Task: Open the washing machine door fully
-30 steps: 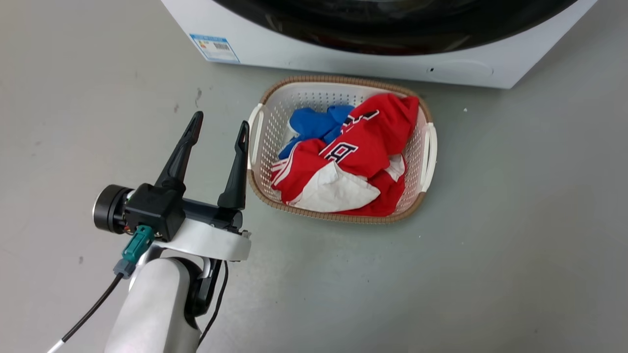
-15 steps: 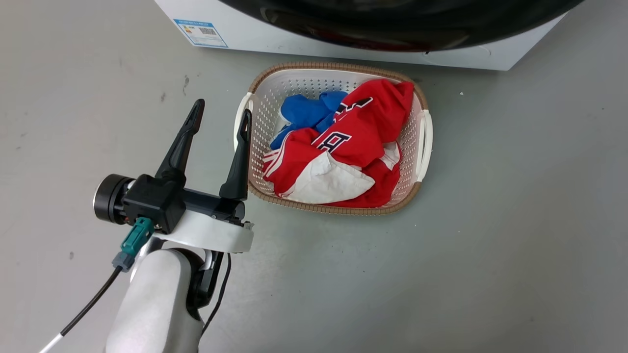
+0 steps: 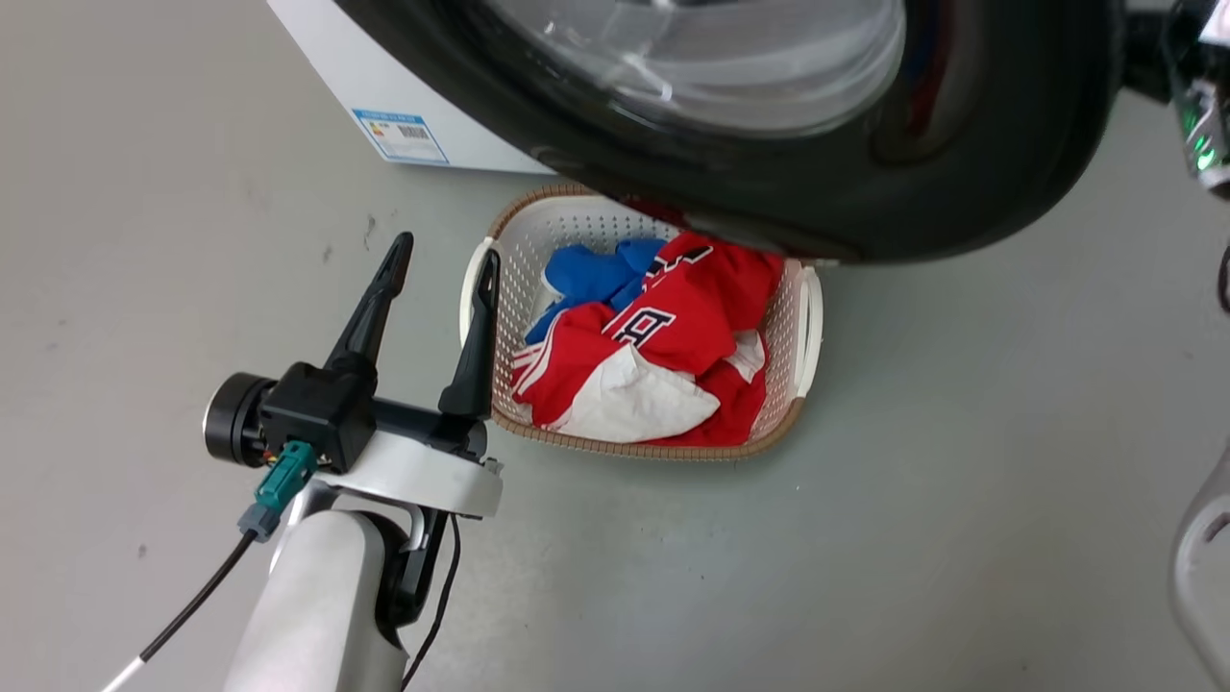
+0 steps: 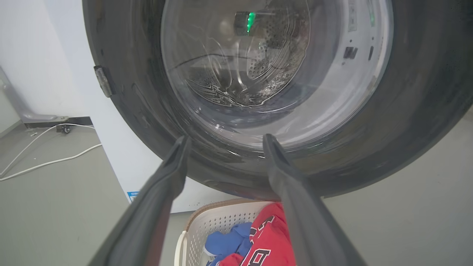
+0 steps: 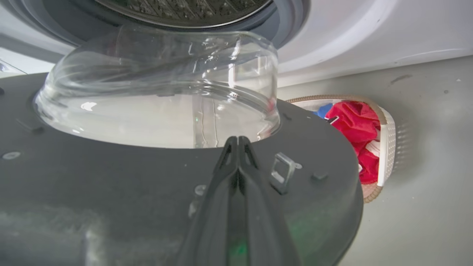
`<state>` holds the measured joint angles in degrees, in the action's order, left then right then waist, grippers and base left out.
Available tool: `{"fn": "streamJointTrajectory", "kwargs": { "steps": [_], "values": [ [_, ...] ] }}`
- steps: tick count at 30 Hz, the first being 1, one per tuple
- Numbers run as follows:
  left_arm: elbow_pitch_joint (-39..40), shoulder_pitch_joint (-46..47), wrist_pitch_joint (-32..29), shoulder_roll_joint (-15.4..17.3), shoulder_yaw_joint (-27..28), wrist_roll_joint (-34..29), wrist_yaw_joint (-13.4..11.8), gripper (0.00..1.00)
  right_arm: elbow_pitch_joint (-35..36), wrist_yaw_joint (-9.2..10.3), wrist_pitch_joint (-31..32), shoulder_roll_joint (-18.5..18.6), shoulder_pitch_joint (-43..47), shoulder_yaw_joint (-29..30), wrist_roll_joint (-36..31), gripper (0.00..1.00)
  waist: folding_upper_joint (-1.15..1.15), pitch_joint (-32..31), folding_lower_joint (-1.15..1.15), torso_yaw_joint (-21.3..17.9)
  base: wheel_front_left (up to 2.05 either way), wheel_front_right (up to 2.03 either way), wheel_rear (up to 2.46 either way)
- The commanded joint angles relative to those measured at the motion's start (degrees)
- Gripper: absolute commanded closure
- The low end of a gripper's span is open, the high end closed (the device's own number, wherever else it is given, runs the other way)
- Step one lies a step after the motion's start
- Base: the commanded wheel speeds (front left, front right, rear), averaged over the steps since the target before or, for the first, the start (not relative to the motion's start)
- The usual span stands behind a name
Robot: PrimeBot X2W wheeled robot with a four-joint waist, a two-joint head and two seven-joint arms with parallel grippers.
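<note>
Overhead, washing machine door (image 3: pixel 971 183) standing open above the laundry basket (image 3: pixel 813 312), left gripper (image 3: pixel 444 250) spread wide, below and apart from it, right gripper (image 5: pixel 238 140) pinched closed at its inner face.

door (image 3: pixel 961 144) overhangs basket (image 3: pixel 653 448) | clothes (image 3: pixel 673 336) in basket | left hand (image 3: pixel 445 250) left of basket

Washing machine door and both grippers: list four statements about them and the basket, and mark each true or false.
1. The washing machine door is open, not latched shut. True.
2. The left gripper is clamped on the door's rim. False: it is open and holds nothing, beside the laundry basket.
3. The right gripper has its fingers closed together. True.
4. The laundry basket is empty. False: it holds red, blue and white clothes.
</note>
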<state>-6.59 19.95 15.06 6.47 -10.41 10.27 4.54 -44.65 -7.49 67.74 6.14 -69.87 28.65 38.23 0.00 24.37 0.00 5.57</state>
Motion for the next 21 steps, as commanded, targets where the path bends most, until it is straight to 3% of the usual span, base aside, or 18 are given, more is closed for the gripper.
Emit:
{"fn": "streamJointTrajectory", "kwargs": {
  "steps": [1,8,12,21],
  "values": [
    [-0.3,-1.0,0.1,-0.2,0.2,0.1,0.3,0.00,1.2,-0.01,1.7,-1.2,2.0,-0.5,0.0,1.00,0.00,-1.6,0.00,0.0,0.00,0.00,0.00],
    [-2.2,-4.0,0.1,-0.5,0.2,0.0,0.5,0.00,10.2,-0.01,10.0,-3.0,11.4,-1.6,2.1,1.00,0.00,-6.9,0.00,0.7,0.00,0.00,0.00],
    [-3.6,-6.3,0.2,-0.7,-0.4,-0.2,0.9,0.00,13.8,-0.01,13.0,-3.4,17.6,-3.4,6.7,1.00,0.00,-10.3,0.00,1.3,0.00,0.00,0.00],
    [-5.9,-9.5,0.1,-1.0,-2.0,-0.2,1.5,0.00,15.5,-0.01,8.8,-3.4,29.0,-17.1,21.3,1.00,0.00,-15.7,0.00,2.9,0.00,0.00,0.00]
  ]
}}
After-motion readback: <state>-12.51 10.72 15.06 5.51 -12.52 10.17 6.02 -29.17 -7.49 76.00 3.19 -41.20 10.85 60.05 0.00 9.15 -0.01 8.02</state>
